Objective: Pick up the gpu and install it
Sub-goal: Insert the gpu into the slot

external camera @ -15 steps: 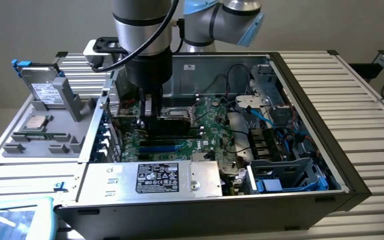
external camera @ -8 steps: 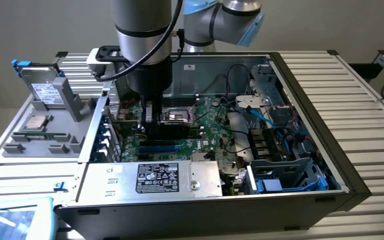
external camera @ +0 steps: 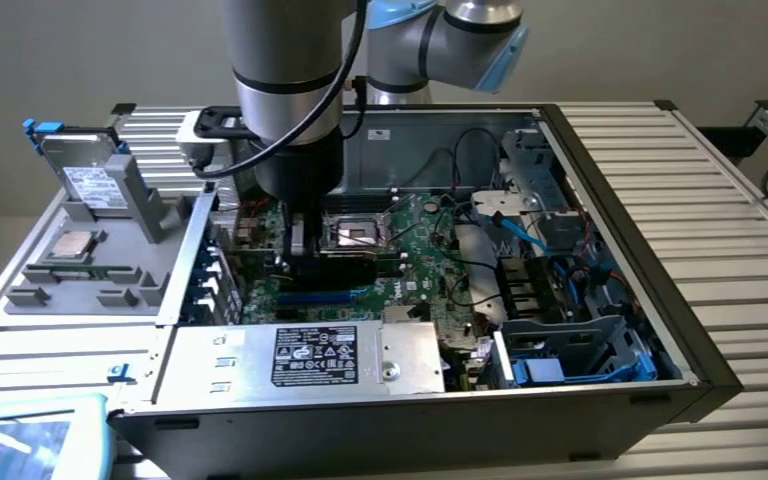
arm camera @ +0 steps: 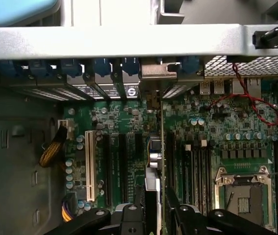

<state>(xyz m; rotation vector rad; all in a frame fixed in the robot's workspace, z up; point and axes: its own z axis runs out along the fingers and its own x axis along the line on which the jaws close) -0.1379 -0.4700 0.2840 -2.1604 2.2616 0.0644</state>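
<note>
Gripper (arm camera: 153, 208) clamped on gpu (arm camera: 154, 159), inside computer case (external camera: 398, 430). Card edge-on directly under gripper, above motherboard (arm camera: 124, 122). Long axis parallel to expansion slots (arm camera: 121, 166), bracket end toward case rear edge.

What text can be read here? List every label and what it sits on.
No text reads clearly.
Black label on the silver metal housing: print too small.
White label on the upright hard drive: blurred.
Round mark on a slot cover: unreadable.
</note>
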